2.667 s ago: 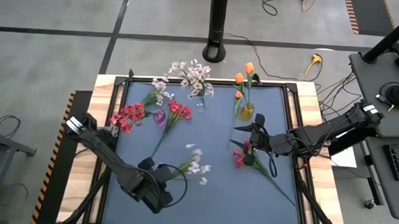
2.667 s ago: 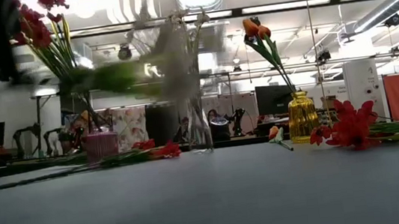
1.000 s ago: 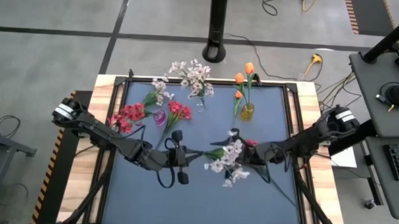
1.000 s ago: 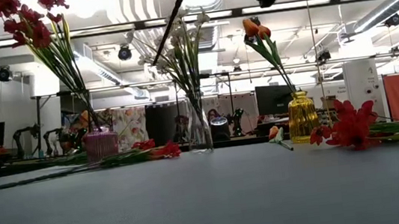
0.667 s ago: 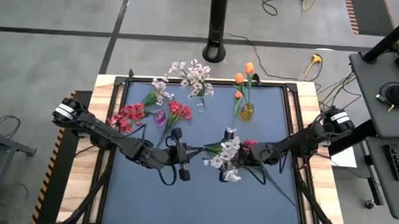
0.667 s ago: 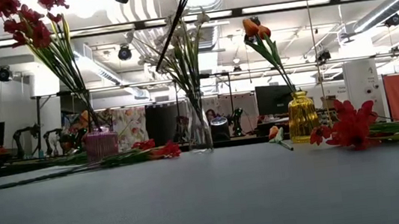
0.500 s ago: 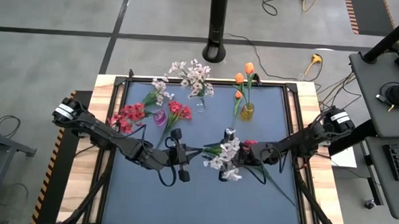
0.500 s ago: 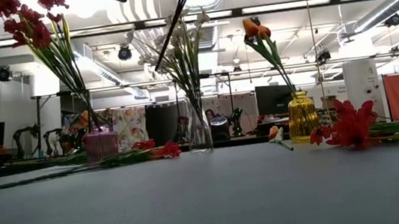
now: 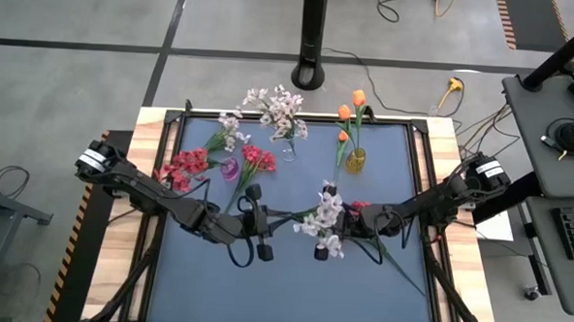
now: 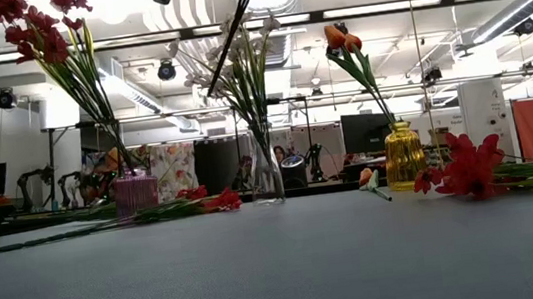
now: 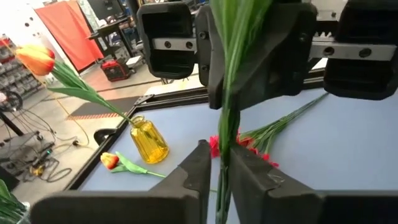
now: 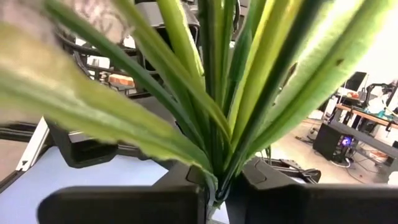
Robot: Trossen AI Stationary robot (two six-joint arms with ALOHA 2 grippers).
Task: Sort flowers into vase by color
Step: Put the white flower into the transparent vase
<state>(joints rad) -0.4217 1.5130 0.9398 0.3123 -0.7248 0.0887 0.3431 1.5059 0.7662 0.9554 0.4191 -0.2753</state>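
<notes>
A white-blossomed flower spray (image 9: 323,223) hangs above the middle of the blue table, held level between both grippers. My left gripper (image 9: 265,221) is shut on its bare stem. My right gripper (image 9: 348,222) is shut on its leafy part, just behind the blossoms. At the far side stand a pink vase (image 9: 230,168) with red flowers, a clear vase (image 9: 288,147) with white flowers and a yellow vase (image 9: 355,161) with orange buds. A red spray (image 9: 364,211) lies on the table under the right arm. My left gripper pinches the spray's bare green stem (image 11: 219,155) between its two fingers. It comes level from the table's left, and the stem runs on ahead along the fingers. My right gripper pinches the leafy part of the stem (image 12: 214,182), coming about level from the table's right. Leaves fan out past its fingers. The spray is clear of the table.
More sprays lie near the far left: a red one (image 9: 185,164) and a white one (image 9: 226,134). An orange bud (image 11: 111,160) lies on the table beside the yellow vase (image 11: 149,140). The near half of the table is bare blue mat (image 9: 281,287).
My right gripper has edged toward the table's left, closer to the left gripper. The spray's blossoms have swung a little toward the far edge and now sit more tightly between the two grippers. The left arm has risen and moved toward the far edge.
</notes>
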